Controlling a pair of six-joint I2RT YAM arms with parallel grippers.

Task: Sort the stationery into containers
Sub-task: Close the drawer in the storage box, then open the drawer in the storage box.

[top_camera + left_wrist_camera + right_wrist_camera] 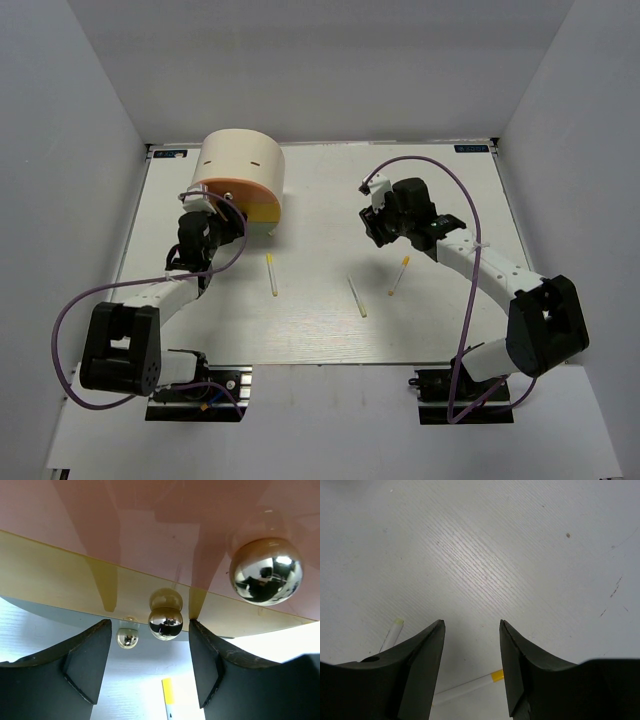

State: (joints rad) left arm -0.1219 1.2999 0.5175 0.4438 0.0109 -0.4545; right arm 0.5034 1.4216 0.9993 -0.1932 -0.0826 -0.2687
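Over the table (330, 180), overhead view:
- Organiser (240, 160): stood at the far left, cream and half-round, flat face toward the arms.
- Orange drawer (235, 192): sat uppermost in that face.
- Yellow drawer (262, 212): lay directly beneath the orange drawer.
- Left gripper (205, 222): hung just in front of the two drawers, pointed at them.
- Sticks: lay apart mid-table, namely left stick (271, 275), middle stick (357, 296) and right stick (399, 275).
- Right gripper (374, 224): hovered right of centre, well apart from the organiser, near the right stick.

At the left wrist:
- Left fingers (85, 665): stood spread wide, closed on nothing.
- Small knob (165, 622): sat between them at the yellow drawer's lower edge, with a gap on either side.
- Large knob (266, 571): stuck out of the orange drawer's front, up and to the right.
- Yellow-tipped stick (168, 692): lay on the table below the small knob.

At the right wrist:
- Right fingers (415, 670): stood well apart over bare table, nothing gripped.
- Banded stick (470, 685): lay low in view, crossing behind the fingers.
- Pale stick end (395, 630): showed just left of the left-hand finger.
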